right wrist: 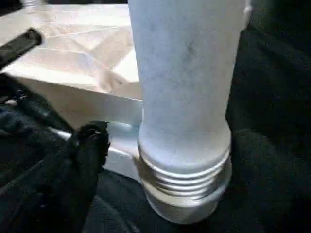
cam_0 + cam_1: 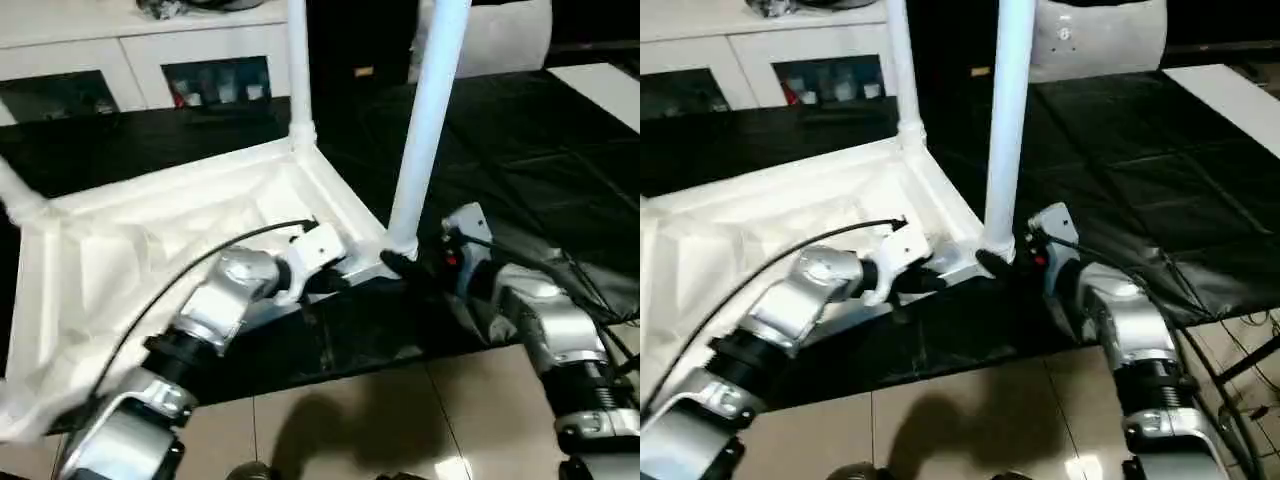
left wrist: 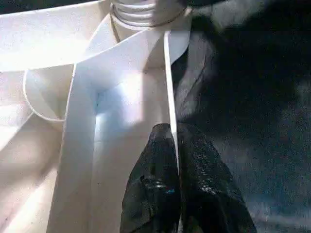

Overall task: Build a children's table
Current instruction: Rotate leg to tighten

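At least three legs stand upright in the inverted children's table (image 2: 150, 240) on the black work table (image 2: 1120, 130). Left gripper (image 3: 174, 145) pinches the rim. Right gripper (image 2: 400, 266) at the near leg (image 2: 425, 120); jaws partly open. Thread still exposed: keep turning it squarely, rim steadied.

**Non-task items in view**

A large work table with a black cover (image 2: 520, 170) spans the scene. Behind it stands a white cabinet (image 2: 130, 50) with glass-fronted compartments (image 2: 215, 80) holding small, indistinct items. A white panel (image 2: 600, 90) lies at the cover's far right. Beige floor tiles (image 2: 350, 420) adjoin the table's near edge.
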Robot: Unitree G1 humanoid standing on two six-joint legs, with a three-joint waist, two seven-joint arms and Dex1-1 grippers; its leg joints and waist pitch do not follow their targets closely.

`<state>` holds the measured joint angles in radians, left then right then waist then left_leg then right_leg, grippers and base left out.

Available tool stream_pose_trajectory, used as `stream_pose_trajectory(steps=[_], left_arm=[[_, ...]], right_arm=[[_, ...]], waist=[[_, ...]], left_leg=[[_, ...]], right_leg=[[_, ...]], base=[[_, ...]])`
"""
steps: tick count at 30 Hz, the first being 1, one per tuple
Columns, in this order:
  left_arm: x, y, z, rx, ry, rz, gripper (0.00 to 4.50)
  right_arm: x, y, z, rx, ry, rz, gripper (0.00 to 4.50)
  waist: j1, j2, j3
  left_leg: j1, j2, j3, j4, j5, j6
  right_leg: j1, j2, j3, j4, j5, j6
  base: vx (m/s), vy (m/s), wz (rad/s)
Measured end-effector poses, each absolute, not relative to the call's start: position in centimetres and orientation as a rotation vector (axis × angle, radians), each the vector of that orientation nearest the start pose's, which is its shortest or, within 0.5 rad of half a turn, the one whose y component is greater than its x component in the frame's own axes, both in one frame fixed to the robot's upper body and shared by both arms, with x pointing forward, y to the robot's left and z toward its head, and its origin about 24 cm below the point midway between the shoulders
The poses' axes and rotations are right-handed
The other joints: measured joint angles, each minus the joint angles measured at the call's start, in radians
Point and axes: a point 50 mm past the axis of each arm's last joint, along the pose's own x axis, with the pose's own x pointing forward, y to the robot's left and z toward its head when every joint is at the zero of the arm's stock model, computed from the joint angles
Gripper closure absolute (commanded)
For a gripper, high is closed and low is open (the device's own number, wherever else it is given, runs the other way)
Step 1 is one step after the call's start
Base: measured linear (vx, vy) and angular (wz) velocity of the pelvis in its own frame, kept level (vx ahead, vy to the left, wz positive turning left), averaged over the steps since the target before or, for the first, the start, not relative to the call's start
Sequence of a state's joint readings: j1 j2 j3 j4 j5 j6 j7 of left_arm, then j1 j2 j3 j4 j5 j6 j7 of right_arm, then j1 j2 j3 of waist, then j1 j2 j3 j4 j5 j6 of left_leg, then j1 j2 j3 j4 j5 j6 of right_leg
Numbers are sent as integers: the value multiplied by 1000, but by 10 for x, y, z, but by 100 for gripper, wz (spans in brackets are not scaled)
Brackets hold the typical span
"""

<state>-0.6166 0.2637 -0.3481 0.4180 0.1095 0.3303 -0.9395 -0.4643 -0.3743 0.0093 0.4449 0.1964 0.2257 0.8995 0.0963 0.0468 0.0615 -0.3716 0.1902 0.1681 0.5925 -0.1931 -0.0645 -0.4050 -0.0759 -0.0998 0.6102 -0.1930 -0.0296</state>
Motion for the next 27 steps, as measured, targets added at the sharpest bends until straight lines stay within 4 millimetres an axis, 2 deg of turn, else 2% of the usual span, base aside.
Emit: stream_pose_trajectory(steps=[6,10,16,22,27], left_arm=[[316,104,66,537,399,-1309,450],[310,109,67,574,405,-1431,450],[304,113,67,601,419,-1549,450],[302,113,67,630,408,-1609,450],[303,115,67,637,410,-1621,450]], right_arm=[[311,-198,82,-186,285,1031,6],[303,-193,81,-234,310,1194,6],[298,-189,81,-257,310,1323,6],[292,-188,79,-222,354,1411,59],[290,-192,74,-195,375,1442,103]], waist=[[16,0,0],[27,0,0],[34,-1,0],[49,-1,-1],[50,-3,-1]], left_leg=[[-1,0,0,0,-1,2],[-1,0,0,2,-1,2],[-1,0,0,4,-1,2],[-1,1,0,5,-1,2],[-1,1,0,8,-1,2]], right_leg=[[-1,0,0,0,-1,0],[-1,0,0,0,-1,0],[-1,-1,0,3,-1,0],[-1,-1,0,4,-1,0],[-1,-1,0,5,-1,0]], base=[[0,0,0],[0,0,0],[0,0,0],[0,0,0],[0,0,0]])
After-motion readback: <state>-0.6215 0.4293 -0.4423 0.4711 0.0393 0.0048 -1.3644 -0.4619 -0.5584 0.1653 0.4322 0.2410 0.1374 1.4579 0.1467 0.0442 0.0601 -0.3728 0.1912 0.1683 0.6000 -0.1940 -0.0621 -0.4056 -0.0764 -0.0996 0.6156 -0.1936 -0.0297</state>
